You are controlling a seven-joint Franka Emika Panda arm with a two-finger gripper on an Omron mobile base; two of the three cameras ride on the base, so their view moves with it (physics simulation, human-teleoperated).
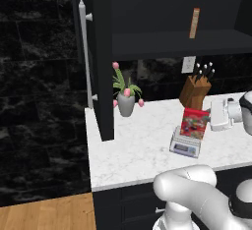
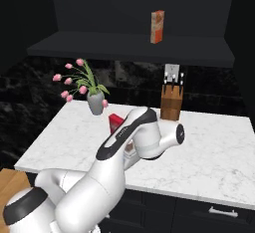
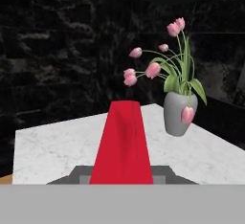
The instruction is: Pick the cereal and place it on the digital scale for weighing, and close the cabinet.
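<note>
White marble counter [image 1: 133,145] beneath the open black wall cabinet [image 1: 103,76]: we find the thin red cereal box [image 1: 195,124] standing upright on the silver-grey digital scale [image 1: 185,144], directly ahead of the gripper [image 1: 212,117]. We judge the jaws clamped on the box's narrow right edge, its long axis vertical; release comes next.

Bare marble tabletop [image 1: 133,150] lies open left of and in front of the digital scale [image 1: 185,144]. The knife block [image 1: 195,92] stands close behind it; the tulip vase [image 1: 126,103] blocks the far left. The open cabinet door [image 1: 102,62] juts over the tabletop's left edge.
</note>
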